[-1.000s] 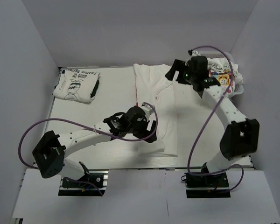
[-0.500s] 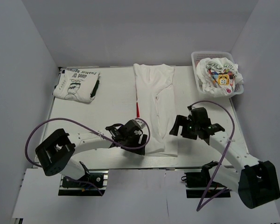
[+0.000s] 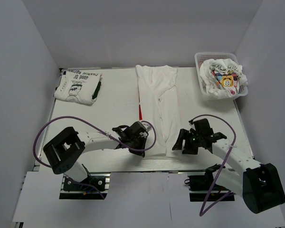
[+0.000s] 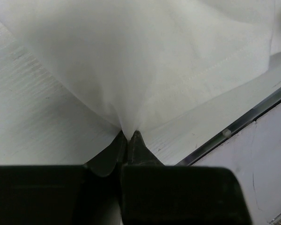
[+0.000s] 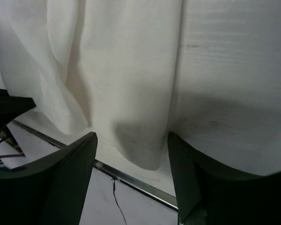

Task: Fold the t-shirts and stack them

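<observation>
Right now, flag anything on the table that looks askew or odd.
The long-folded t-shirt in the middle is rumpled, a red sliver pokes from its left edge, and its near corner bunches in the left gripper. The folded t-shirt far left lies slightly crooked.

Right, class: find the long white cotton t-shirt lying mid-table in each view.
Top external: long white cotton t-shirt mid-table, running far to near.
Left wrist: fills the top, corner pinched by left fingers.
Right wrist: fills the top, above open right fingers.
Shared landmark: metal table-edge rail.
</observation>
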Controlling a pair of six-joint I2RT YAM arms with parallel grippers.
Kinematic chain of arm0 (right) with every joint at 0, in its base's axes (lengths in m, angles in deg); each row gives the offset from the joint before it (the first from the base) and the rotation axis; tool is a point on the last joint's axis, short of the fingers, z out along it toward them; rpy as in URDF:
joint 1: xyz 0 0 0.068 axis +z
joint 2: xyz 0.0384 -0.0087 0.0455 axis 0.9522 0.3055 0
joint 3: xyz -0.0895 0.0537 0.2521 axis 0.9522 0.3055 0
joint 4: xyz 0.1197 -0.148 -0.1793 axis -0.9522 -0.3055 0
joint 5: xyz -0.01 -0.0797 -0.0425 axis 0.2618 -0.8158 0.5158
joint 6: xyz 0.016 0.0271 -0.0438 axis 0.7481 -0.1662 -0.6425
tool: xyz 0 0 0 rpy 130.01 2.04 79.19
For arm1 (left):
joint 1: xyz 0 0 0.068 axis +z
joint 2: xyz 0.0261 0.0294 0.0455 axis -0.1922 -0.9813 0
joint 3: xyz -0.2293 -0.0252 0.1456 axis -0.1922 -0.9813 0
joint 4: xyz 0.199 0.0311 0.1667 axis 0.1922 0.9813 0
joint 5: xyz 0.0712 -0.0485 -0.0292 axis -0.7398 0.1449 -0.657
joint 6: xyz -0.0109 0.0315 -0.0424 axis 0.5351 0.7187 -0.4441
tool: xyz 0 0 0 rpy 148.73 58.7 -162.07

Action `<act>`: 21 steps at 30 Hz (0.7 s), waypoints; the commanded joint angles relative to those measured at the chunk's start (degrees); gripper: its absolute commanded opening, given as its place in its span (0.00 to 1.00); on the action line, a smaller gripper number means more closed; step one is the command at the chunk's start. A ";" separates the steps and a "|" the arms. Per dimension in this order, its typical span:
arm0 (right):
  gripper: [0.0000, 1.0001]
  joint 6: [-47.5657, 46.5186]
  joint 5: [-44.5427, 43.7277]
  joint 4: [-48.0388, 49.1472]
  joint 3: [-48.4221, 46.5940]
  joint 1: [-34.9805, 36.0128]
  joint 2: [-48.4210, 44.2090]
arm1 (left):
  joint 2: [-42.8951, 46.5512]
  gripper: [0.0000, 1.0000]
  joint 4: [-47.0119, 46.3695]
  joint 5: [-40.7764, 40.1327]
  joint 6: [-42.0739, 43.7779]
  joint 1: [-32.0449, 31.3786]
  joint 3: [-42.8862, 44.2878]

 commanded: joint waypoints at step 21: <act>0.00 0.05 -2.61 4.18 -7.94 0.69 -1.44 | -0.04 0.00 12.58 -16.73 -2.36 1.50 13.96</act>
